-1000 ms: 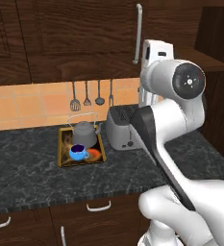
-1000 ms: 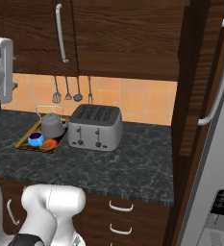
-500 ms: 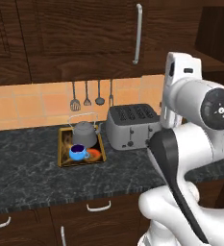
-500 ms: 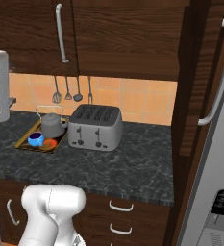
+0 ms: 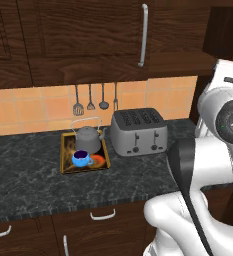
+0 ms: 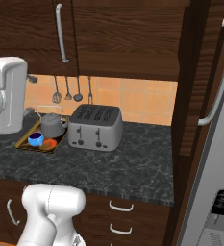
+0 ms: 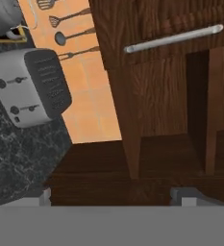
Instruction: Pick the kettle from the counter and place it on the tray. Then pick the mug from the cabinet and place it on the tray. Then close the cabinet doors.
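Kettle (image 5: 88,140) upright at tray (image 5: 66,160) back, spout toward toaster (image 5: 138,132); blue mug (image 5: 81,159) in front. Tray's long axis runs front-to-back on counter (image 5: 33,185). Right cabinet door open. Gripper (image 7: 111,198) jaws wide apart, holding nothing.

The mug (image 5: 81,158) hides part of the tray (image 5: 65,156) picture. In the hand view, the kettle (image 7: 3,17) is cut off by the top-left corner. The robot arm does not hide the tray's left end (image 6: 23,141) in the right base view.

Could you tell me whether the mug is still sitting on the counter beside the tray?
No, the mug sits on the tray, in front of the kettle.
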Robot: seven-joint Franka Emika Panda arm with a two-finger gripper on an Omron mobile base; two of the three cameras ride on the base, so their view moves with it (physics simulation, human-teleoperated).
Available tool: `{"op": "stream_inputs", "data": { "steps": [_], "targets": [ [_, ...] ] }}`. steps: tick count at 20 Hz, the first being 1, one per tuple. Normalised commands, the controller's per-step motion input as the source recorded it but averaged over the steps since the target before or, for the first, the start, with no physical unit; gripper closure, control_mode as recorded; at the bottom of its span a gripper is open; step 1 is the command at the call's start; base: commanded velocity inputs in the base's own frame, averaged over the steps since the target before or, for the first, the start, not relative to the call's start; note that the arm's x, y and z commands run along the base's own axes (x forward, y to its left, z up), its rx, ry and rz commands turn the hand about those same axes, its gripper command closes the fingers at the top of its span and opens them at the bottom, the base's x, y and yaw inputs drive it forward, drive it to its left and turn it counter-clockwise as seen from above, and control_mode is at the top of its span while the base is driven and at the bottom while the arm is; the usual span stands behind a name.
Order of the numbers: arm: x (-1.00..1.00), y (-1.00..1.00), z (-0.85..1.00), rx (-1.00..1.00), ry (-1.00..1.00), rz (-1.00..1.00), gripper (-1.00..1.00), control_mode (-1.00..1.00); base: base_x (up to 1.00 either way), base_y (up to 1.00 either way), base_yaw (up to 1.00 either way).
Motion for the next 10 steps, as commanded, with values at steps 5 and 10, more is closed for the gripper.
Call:
{"op": "stream_inputs", "data": {
  "steps": [5, 10],
  "targets": [
    [-0.19, -0.99, 0.02, 0.2, 0.01, -0.18, -1.0, -1.0, 0.0, 0.0, 0.0],
    [-0.22, -0.95, 0.02, 0.16, 0.03, -0.18, -1.0, -1.0, 0.0, 0.0, 0.0]
  ]
}}
